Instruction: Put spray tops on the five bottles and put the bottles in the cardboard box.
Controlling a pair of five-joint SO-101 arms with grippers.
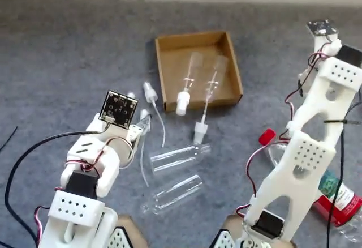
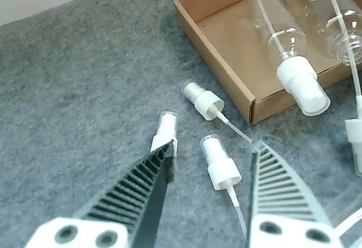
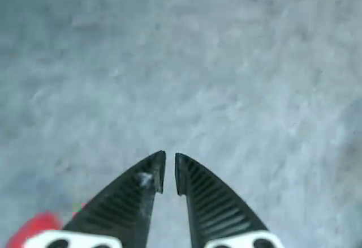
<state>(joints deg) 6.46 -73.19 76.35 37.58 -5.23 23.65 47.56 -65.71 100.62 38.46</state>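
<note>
Table: grey carpeted table (image 1: pixel 68 50), with the shallow brown cardboard box (image 1: pixel 160 69) near its far edge, at the middle.
In the box: a clear plastic bottle with a white spray top seated (image 1: pixel 189 75). A second clear bottle (image 1: pixel 219 67) lies beside it. Its white spray top (image 1: pixel 199 129) hangs out over the box's near wall, only the dip tube reaching into the neck.
On the table: two bare clear bottles (image 1: pixel 175 157) (image 1: pixel 172 194) lie on their sides towards the near edge, between the arms.
Loose tops: three white spray tops with thin dip tubes lie off the box's near left corner. One (image 2: pixel 219 166) lies below the raised left jaws, and the other two (image 2: pixel 202 99) (image 2: pixel 165 128) are just beyond.
Left gripper (image 2: pixel 214 146): jaws wide apart, held well above that top, not touching it.
Right gripper (image 3: pixel 169 157): jaws almost together, nothing between them, over bare carpet.
Clutter: a red-capped, red-labelled bottle (image 1: pixel 339 200) under the right arm.
Step in hand: probably picking up the top below the left jaws.
Doing it well: close on the stout collar, not the tube. Keep the neighbouring top clear of the dark finger, and lift with the tube hanging free so it can be threaded into a bare bottle's neck.
</note>
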